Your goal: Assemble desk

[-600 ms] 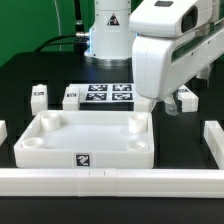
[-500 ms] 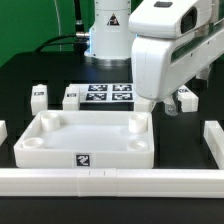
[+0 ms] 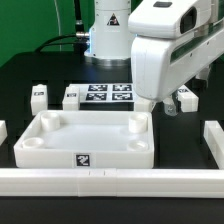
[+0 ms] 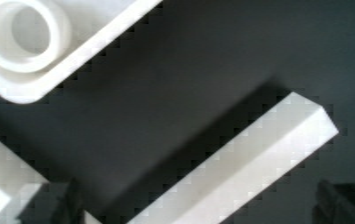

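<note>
The white tray-like tabletop (image 3: 88, 138) lies at the front middle with its rim up and round sockets in its corners. One corner socket shows in the wrist view (image 4: 23, 40). Two white tagged legs (image 3: 38, 96) (image 3: 70, 97) stand at the back on the exterior view's left. Another white leg (image 3: 186, 97) lies at the back right, behind my gripper (image 3: 172, 104). In the wrist view the right border rail lies slantwise between my dark fingertips (image 4: 41, 205). My gripper (image 4: 192, 208) is open, with dark gaps on both sides of the rail.
The marker board (image 3: 105, 95) lies behind the tabletop. Long white border rails run along the front (image 3: 110, 180), the exterior view's right (image 3: 212, 140) and left (image 3: 3, 133). The arm's base (image 3: 108, 30) stands at the back middle.
</note>
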{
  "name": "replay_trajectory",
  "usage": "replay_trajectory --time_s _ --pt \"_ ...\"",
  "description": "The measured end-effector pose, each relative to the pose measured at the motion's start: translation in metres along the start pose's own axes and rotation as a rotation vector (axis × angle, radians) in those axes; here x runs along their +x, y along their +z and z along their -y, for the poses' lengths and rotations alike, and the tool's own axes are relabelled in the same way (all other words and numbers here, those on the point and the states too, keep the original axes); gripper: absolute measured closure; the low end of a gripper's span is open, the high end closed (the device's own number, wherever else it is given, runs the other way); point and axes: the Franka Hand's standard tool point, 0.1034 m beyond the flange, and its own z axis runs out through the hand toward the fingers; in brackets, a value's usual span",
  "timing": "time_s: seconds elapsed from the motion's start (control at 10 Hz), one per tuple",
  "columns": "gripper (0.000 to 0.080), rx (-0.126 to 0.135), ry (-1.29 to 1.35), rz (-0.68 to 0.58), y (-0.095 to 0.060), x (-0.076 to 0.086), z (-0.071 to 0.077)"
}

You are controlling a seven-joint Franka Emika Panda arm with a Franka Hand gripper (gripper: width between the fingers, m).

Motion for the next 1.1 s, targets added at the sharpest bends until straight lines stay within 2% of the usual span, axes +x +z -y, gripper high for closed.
replay_trajectory --time_s 0.1,0.2,0.4,0.8,0.9,1.0,1.1 --pt "0.0150 -0.025 -0.120 -0.008 0.004 -0.014 -0.004" --pt "0.0150 -0.034 -0.198 0.001 0.007 -0.030 -0.007" --pt "0.0150 -0.046 -0.258 0.003 0.015 -0.048 -0.012" --pt "0.0150 -0.044 -0.253 0.003 0.015 -0.048 -0.012" --pt "0.0150 -0.053 -0.278 0.002 0.015 -0.050 -0.013" --pt "0.0150 -0.115 -0.387 -0.012 0.017 -0.062 -0.016" --pt "0.0150 -0.132 -0.425 -0.015 0.022 -0.080 -0.012"
